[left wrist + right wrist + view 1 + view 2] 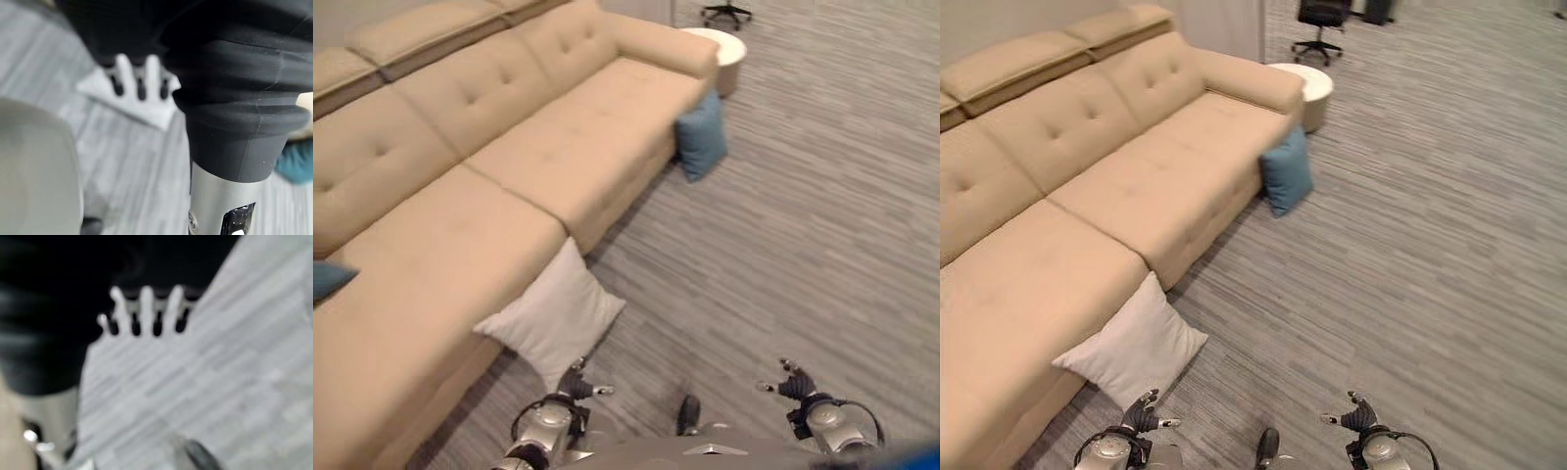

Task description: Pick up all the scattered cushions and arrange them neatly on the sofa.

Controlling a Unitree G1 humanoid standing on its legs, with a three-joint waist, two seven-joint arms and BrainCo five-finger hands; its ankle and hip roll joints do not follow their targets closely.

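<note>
White cushion (1131,345) against sofa (1087,196) front edge, both robot hands (1148,415) (1359,414) empty, fingers relaxed.

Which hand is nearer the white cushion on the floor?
Left. The left hand hovers just beside the lower corner of the white cushion, not touching it. The right hand hangs over bare floor, well off to the cushion's right.

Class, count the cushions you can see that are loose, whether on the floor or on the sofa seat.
3: a white cushion leaning on the sofa front, a blue cushion on the floor by the armrest, a dark blue cushion on the seat's edge. Others may be hidden.
</note>
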